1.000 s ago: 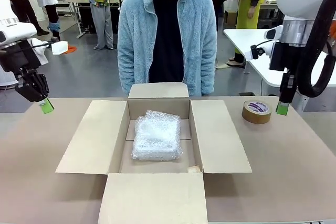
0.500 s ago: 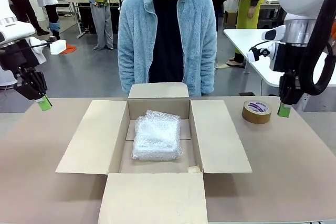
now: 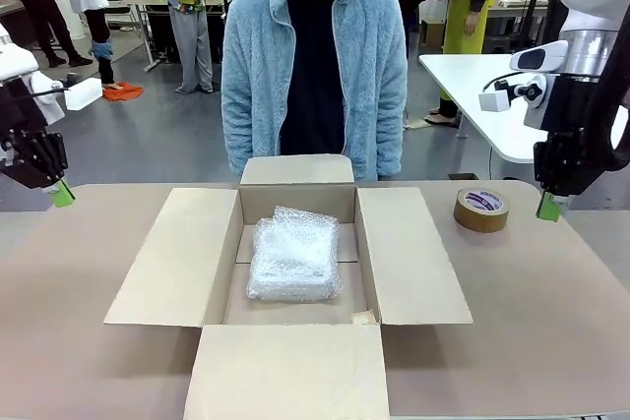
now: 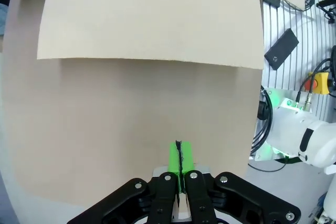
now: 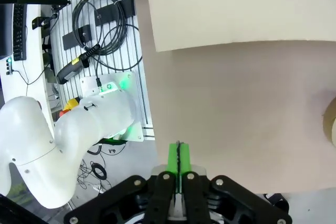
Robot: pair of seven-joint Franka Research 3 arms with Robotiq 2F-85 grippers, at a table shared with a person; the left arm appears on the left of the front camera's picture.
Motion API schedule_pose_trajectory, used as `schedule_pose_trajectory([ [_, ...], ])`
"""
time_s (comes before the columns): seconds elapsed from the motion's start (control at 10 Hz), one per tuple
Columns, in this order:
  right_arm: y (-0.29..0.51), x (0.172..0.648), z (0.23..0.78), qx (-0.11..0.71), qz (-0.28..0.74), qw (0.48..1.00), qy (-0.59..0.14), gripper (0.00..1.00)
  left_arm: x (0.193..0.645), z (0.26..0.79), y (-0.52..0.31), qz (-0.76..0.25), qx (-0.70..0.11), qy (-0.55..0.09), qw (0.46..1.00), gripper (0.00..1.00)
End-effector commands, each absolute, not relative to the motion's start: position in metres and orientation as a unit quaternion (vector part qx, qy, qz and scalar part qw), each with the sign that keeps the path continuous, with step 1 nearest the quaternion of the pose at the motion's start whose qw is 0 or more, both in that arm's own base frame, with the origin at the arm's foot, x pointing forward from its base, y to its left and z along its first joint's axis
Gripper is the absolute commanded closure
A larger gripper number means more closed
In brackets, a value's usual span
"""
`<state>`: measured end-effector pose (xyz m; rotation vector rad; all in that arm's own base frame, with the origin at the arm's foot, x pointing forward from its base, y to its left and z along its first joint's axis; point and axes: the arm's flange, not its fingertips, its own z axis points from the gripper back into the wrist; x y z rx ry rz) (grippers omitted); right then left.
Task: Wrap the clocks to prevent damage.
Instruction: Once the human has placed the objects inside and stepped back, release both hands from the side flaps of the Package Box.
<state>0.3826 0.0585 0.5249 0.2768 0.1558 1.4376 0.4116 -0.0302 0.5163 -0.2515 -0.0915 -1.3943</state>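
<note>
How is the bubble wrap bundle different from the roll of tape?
The bubble wrap bundle is whitish and squarish like a cushion; the tape roll is brown and round like a ring. The bundle lies inside the open box; the tape roll sits outside it on the table, toward the robot's right. The bundle looks bigger than the tape roll. Both lie flat, and nothing holds either.

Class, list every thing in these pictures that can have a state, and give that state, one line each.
cardboard box: open, all four flaps folded out.
clocks: bubble-wrapped, lying on the box floor.
tape roll: lying flat, right of the box.
left gripper: shut, holding nothing.
right gripper: shut, holding nothing.
</note>
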Motion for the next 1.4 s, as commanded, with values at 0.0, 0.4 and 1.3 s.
schedule_pose_trajectory([
  [0.0, 0.063, 0.383, 0.524, 0.114, 0.648, 0.749, 0.076, 0.99, 0.414, 0.518, -0.037, -0.620, -0.108, -0.043, 0.776, 1.00],
  [0.4, 0.016, 0.400, 0.500, 0.262, 0.699, 0.664, -0.044, 0.99, 0.429, 0.487, 0.024, -0.651, -0.229, -0.145, 0.709, 1.00],
  [1.3, -0.120, 0.397, 0.423, 0.402, 0.561, 0.652, -0.314, 0.99, 0.425, 0.438, 0.121, -0.546, -0.331, -0.338, 0.692, 1.00],
])
